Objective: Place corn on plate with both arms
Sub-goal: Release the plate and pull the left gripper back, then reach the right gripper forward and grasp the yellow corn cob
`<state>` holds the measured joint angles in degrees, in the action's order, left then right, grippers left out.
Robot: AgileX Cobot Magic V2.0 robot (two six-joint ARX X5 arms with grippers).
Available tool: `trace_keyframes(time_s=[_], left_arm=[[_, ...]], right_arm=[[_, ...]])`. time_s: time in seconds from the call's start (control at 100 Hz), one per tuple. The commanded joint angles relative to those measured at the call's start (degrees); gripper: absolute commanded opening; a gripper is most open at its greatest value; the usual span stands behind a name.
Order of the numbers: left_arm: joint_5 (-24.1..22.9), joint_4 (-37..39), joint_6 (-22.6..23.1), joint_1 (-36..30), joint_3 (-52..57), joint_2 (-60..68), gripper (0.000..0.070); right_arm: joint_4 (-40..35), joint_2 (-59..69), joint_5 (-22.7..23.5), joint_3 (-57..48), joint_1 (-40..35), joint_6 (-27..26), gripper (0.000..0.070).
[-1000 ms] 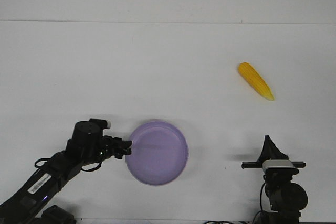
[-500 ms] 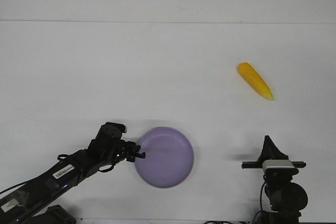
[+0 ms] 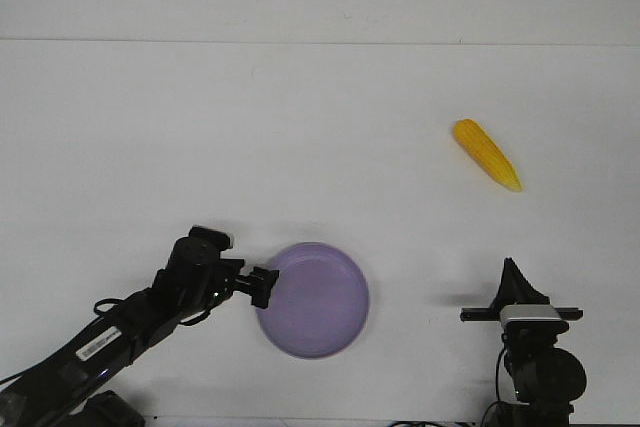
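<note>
The corn (image 3: 487, 154) lies on the white table at the right, pointed tip toward the front right, far from both grippers. The lavender plate (image 3: 335, 322) sits at the front centre. My left gripper (image 3: 262, 286) is at the plate's left rim, touching or overlapping it; its jaws are open, not gripping the rim. My right gripper (image 3: 514, 275) rests at the front right, pointing away over the table, its fingers together in one point, holding nothing. It is well short of the corn.
The white table (image 3: 300, 127) stretches back to a seam line at the far edge. Nothing else stands on it. The left arm body runs from the front left corner up to the plate.
The plate slid a little to the right and toward the front with my left gripper at its rim, then stopped. The left wrist has since drawn back slightly. The right arm and corn have not moved.
</note>
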<state>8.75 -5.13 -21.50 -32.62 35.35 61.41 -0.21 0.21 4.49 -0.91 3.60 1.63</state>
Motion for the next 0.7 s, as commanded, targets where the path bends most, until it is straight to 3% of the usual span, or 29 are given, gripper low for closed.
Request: trace_keyframes(time_s=[0.0,0.09,0.19,0.32,0.39,0.46,0.51,0.62,0.69], left_arm=[[-0.17,0.15,2.08,-0.24,1.18,-4.33,0.0533],[-0.46,-1.31,4.50,-0.24,1.18,-12.31,0.0532],[-2.84,-5.77,5.79,-0.24,1.16,-21.31,0.0532],[-6.99,-13.14,6.29,-0.24,1.11,-31.19,0.0532],[-8.83,-16.33,6.03,-0.24,1.11,-34.84,0.0532],[-9.60,-18.45,5.75,-0.24,1.11,-37.18,0.0532],[-9.90,-19.41,5.60,-0.24,1.11,-38.21,0.0532],[-9.90,-20.59,5.60,-0.24,1.11,-38.77,0.0532],[-9.90,-20.70,5.60,-0.24,1.11,-38.53,0.0532]], right_arm=[[1.42,-0.13,0.79,0.17,0.09,-3.26,0.0012],[1.40,-0.13,4.72,0.17,0.09,-14.38,0.0012],[2.89,-0.13,4.44,0.17,0.09,-16.20,0.0012],[7.28,-0.13,4.35,-1.22,0.09,-25.07,0.0004],[4.85,0.46,0.24,-5.35,0.07,-26.25,0.0003],[1.64,3.91,-2.91,-10.73,0.00,-23.93,0.0011],[-0.26,7.78,-3.04,-14.88,0.02,-20.55,0.0100],[-4.04,20.11,-2.97,-24.17,0.00,-15.52,0.0493],[-6.80,29.35,-2.82,-30.21,0.00,-12.98,0.0546]])
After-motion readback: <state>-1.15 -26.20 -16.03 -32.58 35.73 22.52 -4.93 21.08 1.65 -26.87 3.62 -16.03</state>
